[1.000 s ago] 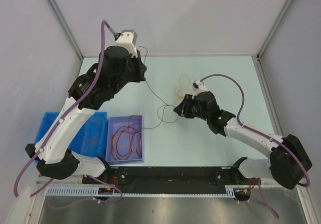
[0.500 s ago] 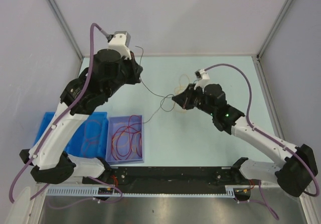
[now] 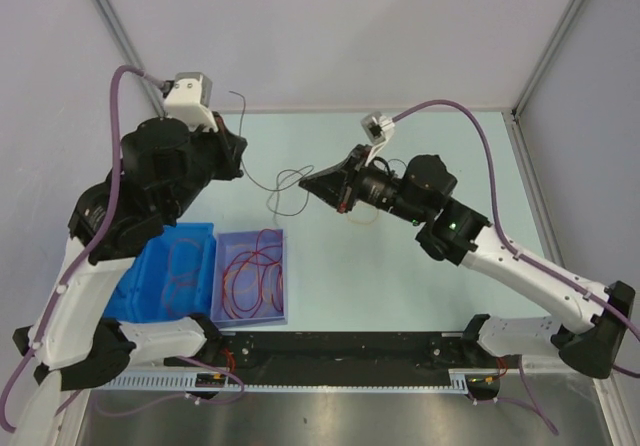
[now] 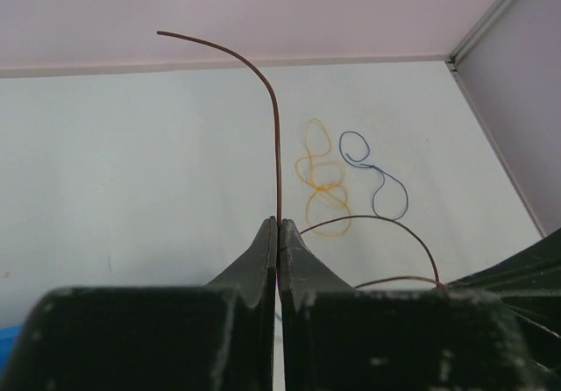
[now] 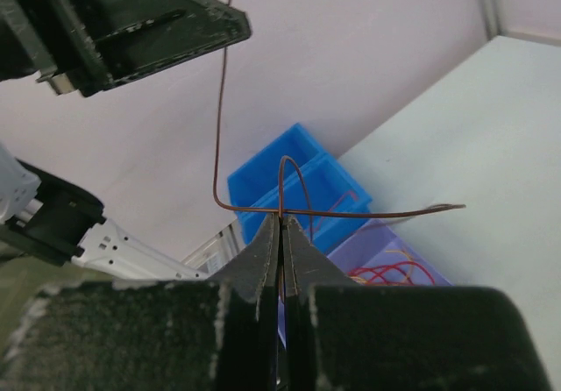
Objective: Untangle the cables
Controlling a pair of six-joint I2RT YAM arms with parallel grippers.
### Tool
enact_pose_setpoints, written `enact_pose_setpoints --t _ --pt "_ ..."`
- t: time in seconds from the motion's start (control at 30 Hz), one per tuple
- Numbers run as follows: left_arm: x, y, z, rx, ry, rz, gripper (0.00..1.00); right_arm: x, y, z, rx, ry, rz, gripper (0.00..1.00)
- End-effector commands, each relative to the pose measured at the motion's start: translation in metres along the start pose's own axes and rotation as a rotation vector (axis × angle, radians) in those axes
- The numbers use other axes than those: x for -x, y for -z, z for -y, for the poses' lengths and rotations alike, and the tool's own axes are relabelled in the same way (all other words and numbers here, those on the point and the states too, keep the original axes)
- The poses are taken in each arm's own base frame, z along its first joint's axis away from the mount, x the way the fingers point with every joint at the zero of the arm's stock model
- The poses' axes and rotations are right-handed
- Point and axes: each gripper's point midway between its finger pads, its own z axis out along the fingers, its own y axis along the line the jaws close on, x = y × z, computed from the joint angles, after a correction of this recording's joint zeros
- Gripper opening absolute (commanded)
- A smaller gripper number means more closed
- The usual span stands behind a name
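Observation:
A thin dark brown cable [image 3: 285, 181] hangs in the air between my two grippers, with a small loop in the middle. My left gripper [image 3: 241, 162] is shut on one end of it; in the left wrist view the cable [image 4: 274, 119] rises from the shut tips [image 4: 278, 222] and curls left. My right gripper [image 3: 306, 183] is shut on the same cable [image 5: 351, 214] at its tips [image 5: 280, 218], where the cable crosses itself. An orange cable [image 4: 323, 176] and a blue cable [image 4: 375, 176] lie loose on the table, apart from the brown one.
A blue bin [image 3: 165, 266] and a purple bin [image 3: 256, 278] stand at the near left; the purple bin holds red and orange cables [image 3: 250, 271]. Grey walls close in the table [image 3: 430, 146] on the left, back and right.
The right gripper has shut on the brown cable and risen up and to the left. The left arm has swung left, carrying its end. The cable has left the table.

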Motion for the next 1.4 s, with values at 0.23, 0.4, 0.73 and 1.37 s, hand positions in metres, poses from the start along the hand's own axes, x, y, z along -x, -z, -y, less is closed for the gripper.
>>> enact_pose_setpoints --t 0.23,0.4,0.73,1.37 --pt "-0.015 0.062 -0.084 0.259 -0.031 0.043 0.00 -0.025 -0.065 -0.102 0.238 0.100 -0.071 0.00" --pt "-0.038 0.082 -0.119 0.380 -0.009 0.046 0.01 -0.058 -0.095 -0.142 0.303 0.146 -0.153 0.00" --pt "-0.034 0.122 -0.148 0.425 0.048 0.143 0.00 -0.086 -0.132 -0.192 0.391 0.187 -0.195 0.00" --pt "-0.017 0.151 -0.173 0.488 0.046 0.260 0.00 -0.043 -0.171 -0.226 0.511 0.175 -0.066 0.00"
